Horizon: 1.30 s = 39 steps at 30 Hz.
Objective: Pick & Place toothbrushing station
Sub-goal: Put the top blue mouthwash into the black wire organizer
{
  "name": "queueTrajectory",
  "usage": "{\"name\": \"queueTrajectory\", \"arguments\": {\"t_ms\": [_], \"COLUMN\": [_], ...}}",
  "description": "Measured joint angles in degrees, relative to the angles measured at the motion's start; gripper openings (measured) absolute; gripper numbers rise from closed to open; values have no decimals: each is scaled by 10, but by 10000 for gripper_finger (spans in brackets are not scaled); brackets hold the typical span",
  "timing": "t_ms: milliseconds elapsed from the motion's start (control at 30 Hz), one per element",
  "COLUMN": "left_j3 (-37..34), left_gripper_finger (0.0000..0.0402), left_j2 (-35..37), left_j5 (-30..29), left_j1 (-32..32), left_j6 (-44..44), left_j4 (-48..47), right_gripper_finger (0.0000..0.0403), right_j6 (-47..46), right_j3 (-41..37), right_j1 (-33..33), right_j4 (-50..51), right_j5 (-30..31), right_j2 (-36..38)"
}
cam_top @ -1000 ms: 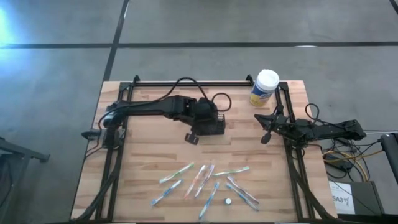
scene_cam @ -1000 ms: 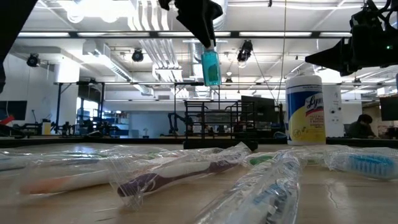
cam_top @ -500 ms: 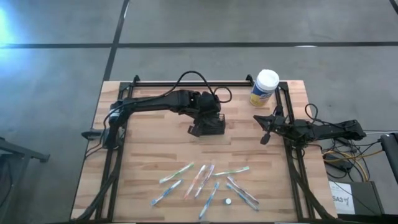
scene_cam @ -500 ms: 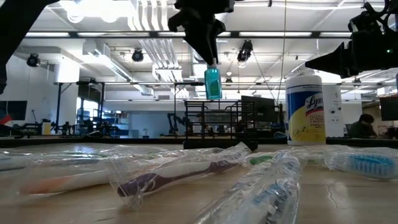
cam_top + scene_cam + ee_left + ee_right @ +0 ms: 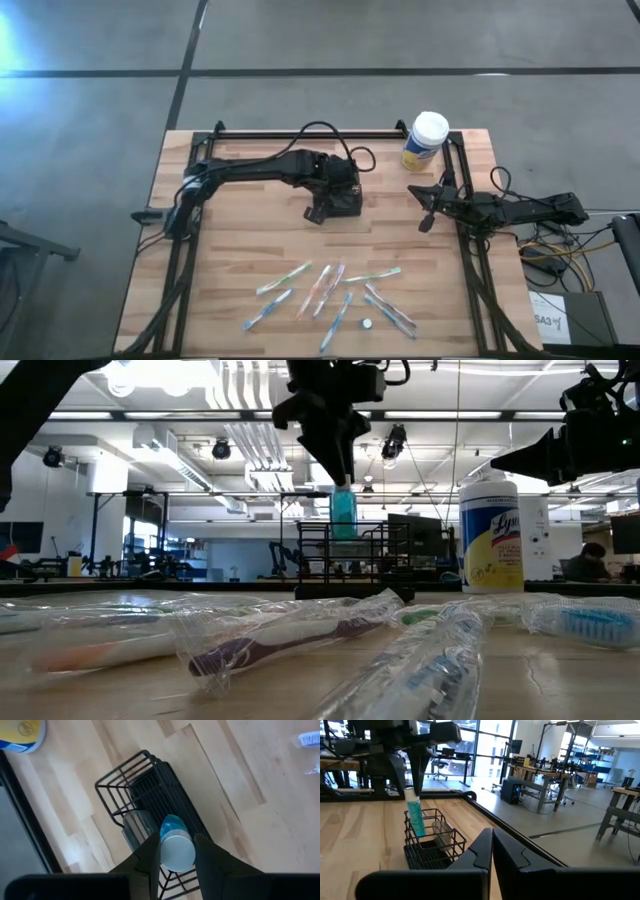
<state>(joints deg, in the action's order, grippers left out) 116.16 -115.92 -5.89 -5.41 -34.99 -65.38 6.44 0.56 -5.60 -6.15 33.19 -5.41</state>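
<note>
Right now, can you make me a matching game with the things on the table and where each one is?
Things:
1. translucent teal tube
2. black wire-mesh caddy
3. white-lidded yellow-and-blue round canister
4. plastic-wrapped toothbrushes

Places:
a. spread along the table's near edge
b. table's far right corner
c. clamped in the left gripper, dipping into the caddy
d. middle of the table's far half

Pairs: 1-c, 2-d, 3-b, 4-a

White letters "Ly" readable on the yellow-and-blue canister (image 5: 490, 532). Rest of the word cut off. "SA3" legible on the box beside the table.
</note>
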Motion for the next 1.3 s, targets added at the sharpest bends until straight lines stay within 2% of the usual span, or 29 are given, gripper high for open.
{"name": "queueTrajectory", "arguments": {"t_ms": [300,700,1300], "left_j3": [-26,-87,-114], "left_gripper_finger": [93,93,93], "left_j2": [2,2,2], "left_j5": [25,28,61], "left_j1": [-8,-9,-20], "left_j6": [-10,-16,-52], "left_j4": [23,69,112], "right_gripper_finger": [8,8,8], "right_j6": [0,0,0], "right_j3": [0,0,0], "right_j1": [0,0,0], "right_j4": [0,0,0], "right_j5": [0,0,0], "right_j2": [0,0,0]}}
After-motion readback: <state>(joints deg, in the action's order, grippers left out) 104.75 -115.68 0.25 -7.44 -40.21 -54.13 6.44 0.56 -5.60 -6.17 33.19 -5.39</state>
